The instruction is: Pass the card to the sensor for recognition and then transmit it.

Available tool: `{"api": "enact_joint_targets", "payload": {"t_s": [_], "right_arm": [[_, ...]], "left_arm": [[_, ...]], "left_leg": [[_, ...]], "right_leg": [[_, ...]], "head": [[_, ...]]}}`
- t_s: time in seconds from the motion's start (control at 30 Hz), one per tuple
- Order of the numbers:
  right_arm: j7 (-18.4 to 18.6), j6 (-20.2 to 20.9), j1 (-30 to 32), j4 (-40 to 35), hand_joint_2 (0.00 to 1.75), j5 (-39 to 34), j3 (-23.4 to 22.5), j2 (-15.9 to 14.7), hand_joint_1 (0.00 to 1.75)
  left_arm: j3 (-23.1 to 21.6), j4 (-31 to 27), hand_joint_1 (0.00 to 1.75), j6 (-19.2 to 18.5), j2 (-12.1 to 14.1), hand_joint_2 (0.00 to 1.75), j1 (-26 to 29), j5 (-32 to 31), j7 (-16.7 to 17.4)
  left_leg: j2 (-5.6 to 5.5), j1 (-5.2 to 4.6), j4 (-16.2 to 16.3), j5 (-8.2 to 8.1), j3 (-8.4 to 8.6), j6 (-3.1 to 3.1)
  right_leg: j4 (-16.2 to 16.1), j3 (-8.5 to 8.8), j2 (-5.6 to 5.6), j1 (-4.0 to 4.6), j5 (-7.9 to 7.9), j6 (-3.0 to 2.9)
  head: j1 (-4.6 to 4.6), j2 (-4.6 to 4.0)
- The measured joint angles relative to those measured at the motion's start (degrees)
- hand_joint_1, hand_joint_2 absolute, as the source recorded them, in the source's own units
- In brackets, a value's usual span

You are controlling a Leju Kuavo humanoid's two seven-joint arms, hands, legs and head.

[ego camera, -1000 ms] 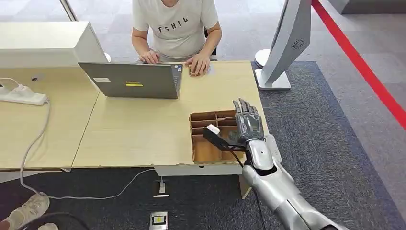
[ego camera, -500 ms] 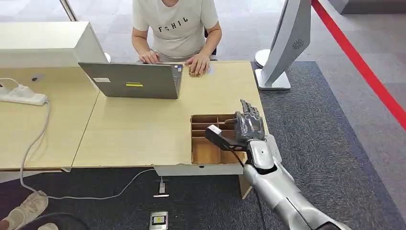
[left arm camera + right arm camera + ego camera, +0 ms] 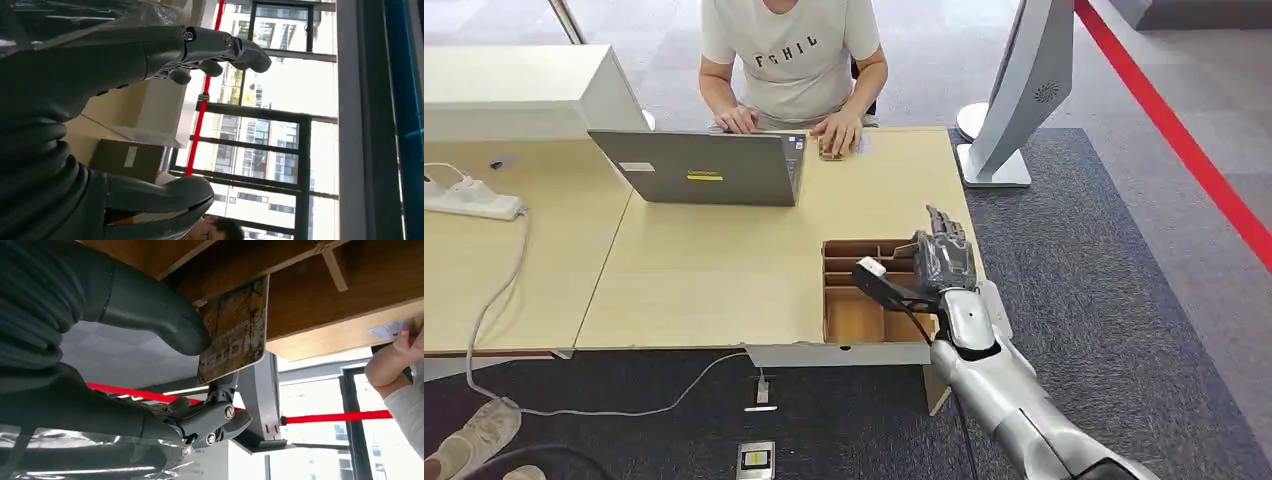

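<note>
In the right wrist view a patterned card (image 3: 235,330) is pinched between the thumb (image 3: 165,325) and the darker fingers (image 3: 210,422) of my right hand, close against the brown cardboard box (image 3: 350,295). From the head view, my right hand (image 3: 941,262) sits over the right side of the divided cardboard box (image 3: 854,318) near the table's front right corner, and the card's edge shows to the left of the hand. The white sensor stand (image 3: 1024,90) rises from the carpet beside the table's far right corner. My left hand (image 3: 75,75) holds nothing and its fingers are apart.
A person in a white shirt (image 3: 789,50) sits at the far side with both hands on the table behind an open grey laptop (image 3: 699,168). A power strip (image 3: 474,203) and its cable lie at the left. Dark carpet (image 3: 1104,300) borders the table on the right.
My right hand has sunk a little toward the box and its fingers have curled in. The person and the laptop have not moved.
</note>
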Motion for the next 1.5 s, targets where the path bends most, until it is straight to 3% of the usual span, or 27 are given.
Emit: {"api": "enact_joint_targets", "payload": {"t_s": [0.7, 1.03, 1.5], "right_arm": [[-1.79, -2.36, -0.79, -4.0, 1.75, -6.93, -2.97, -0.31, 1.75], [-2.25, -4.42, -2.31, -4.98, 1.75, -7.78, -3.63, -0.09, 1.75], [2.49, -5.86, -4.4, -7.89, 1.75, -5.71, -4.13, -0.52, 1.75]], "left_arm": [[0.0, 0.0, 0.0, 0.0, -0.02, 1.75, -0.05, -0.83, 1.4], [0.0, 0.0, 0.0, 0.0, -0.66, 1.75, 0.03, -0.79, 0.48], [-0.02, 0.48, 0.0, 0.0, -0.22, 1.75, -2.19, 3.17, 1.35]], "left_leg": [[0.0, 0.0, 0.0, 0.0, 0.0, 0.0], [0.0, 0.0, 0.01, 0.0, 0.0, 0.0], [0.02, 0.0, 0.02, 0.0, 0.01, 0.0]], "right_leg": [[0.0, -0.01, 0.0, 0.0, 0.0, 0.0], [0.0, 0.0, 0.0, 0.0, 0.01, 0.0], [0.0, -0.02, 0.01, 0.0, 0.02, 0.0]], "head": [[0.0, 0.0], [0.0, 0.0], [0.0, 0.0]]}}
